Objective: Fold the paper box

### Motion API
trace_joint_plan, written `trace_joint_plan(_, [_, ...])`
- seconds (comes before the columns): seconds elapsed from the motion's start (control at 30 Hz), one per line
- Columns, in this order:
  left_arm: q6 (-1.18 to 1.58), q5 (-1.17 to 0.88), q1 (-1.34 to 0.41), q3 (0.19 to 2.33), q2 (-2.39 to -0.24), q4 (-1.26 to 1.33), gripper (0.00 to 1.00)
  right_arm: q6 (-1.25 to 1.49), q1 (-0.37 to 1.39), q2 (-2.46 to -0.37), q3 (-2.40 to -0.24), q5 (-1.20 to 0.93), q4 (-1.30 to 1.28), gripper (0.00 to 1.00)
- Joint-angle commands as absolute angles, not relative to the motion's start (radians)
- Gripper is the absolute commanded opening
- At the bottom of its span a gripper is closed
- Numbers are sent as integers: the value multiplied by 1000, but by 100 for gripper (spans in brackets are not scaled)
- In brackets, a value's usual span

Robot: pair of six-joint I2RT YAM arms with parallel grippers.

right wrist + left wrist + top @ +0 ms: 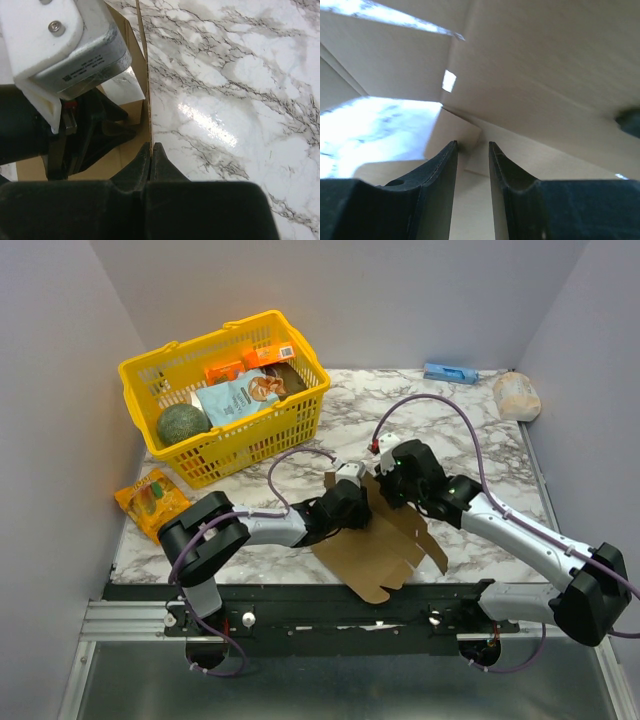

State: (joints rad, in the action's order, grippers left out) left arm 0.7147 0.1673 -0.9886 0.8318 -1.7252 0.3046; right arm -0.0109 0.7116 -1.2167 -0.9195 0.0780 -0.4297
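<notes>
Top view: the paper box (pixel 378 558), a partly raised brown sheet, lies at lower centre on the marble table (pixel 470 430). The left gripper (pixel 352 502) and right gripper (pixel 393 483) meet at its upper edge.

Left wrist view: the fingers (pixel 439 172) stand slightly apart with nothing seen between them and cardboard all round.

Right wrist view: the fingers (pixel 159 160) are pressed together on a thin upright panel edge.

The card looks light, stiff but easily creased, and is best held near fold lines.
</notes>
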Motion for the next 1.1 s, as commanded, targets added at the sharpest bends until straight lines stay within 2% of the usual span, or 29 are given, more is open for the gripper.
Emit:
trace_joint_plan(0.0, [810, 158, -1032, 850, -1753, 302, 40, 32, 712, -1220, -904, 135, -371, 1])
trace_joint_plan(0.27, [877, 104, -1032, 807, -1819, 351, 40, 44, 712, -1209, -897, 144, -367, 1])
trace_joint_plan(0.4, [830, 107, -1032, 773, -1773, 403, 40, 43, 712, -1203, -893, 150, -362, 1])
trace_joint_plan(0.5, [720, 117, -1032, 733, -1666, 428, 46, 31, 712, -1197, -894, 158, -364, 1])
trace_joint_plan(0.63, [596, 143, -1019, 672, -1479, 371, 68, -24, 710, -1177, -899, 144, -362, 1])
trace_joint_plan(0.73, [530, 114, -980, 641, -1335, 258, 76, -70, 713, -1167, -908, 110, -359, 1])
trace_joint_plan(0.87, [514, 91, -896, 638, -1156, 91, 80, -139, 712, -1167, -916, 52, -347, 1])
trace_joint_plan(1.07, [497, 2, -733, 715, -1069, 9, 89, -221, 724, -1154, -873, 34, -239, 1])
